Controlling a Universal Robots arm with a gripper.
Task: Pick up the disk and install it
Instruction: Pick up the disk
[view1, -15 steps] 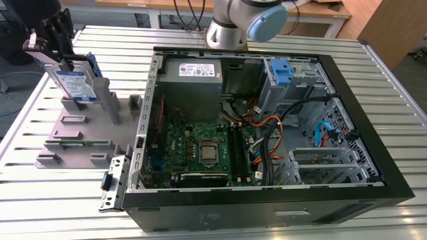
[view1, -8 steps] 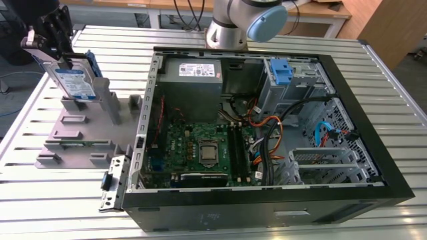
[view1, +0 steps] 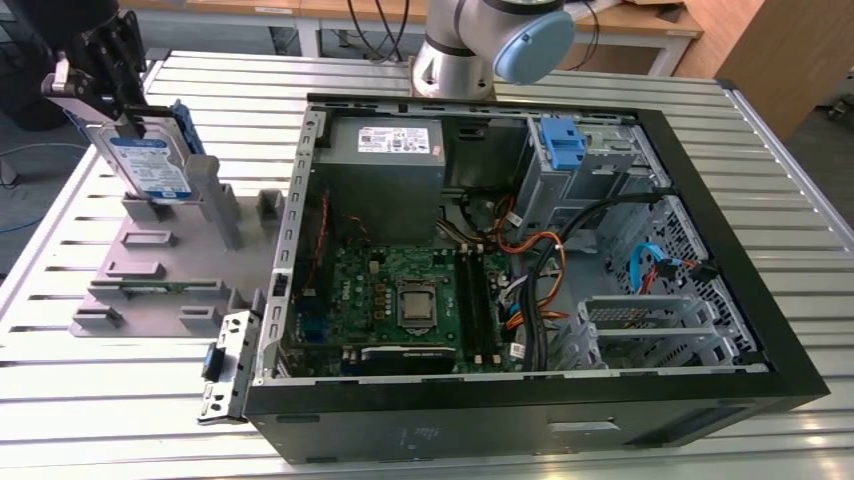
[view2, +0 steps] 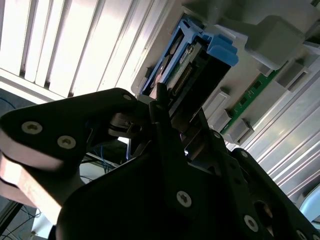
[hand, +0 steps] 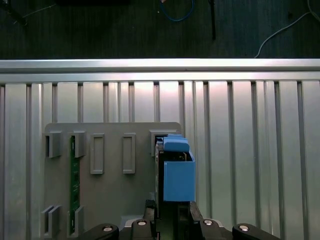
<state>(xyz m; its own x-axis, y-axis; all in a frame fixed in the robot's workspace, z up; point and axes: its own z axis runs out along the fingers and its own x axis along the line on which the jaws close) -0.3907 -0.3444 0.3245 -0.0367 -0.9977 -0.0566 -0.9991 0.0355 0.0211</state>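
The disk (view1: 147, 162), a silver drive with a white-and-blue label in a blue carrier, stands upright on edge at the far end of a grey fixture (view1: 147, 270) on the exterior view's left. My gripper (view1: 124, 118) comes down on it from above, its fingers closed on the disk's upper edge. In the first wrist view the disk's blue carrier (hand: 177, 172) runs edge-on between the two fingers of my gripper (hand: 172, 212). The second wrist view has the disk (view2: 200, 60) clamped at the tip of my gripper (view2: 175, 125).
An open computer case (view1: 534, 420) lies beside the fixture, with a grey power-supply box (view1: 387, 150), a motherboard (view1: 407, 300) and a drive bay holding a blue bracket (view1: 565, 140). A green memory stick (hand: 75, 175) sits in the fixture (hand: 110, 200). The slatted metal table (view1: 120, 400) surrounds everything.
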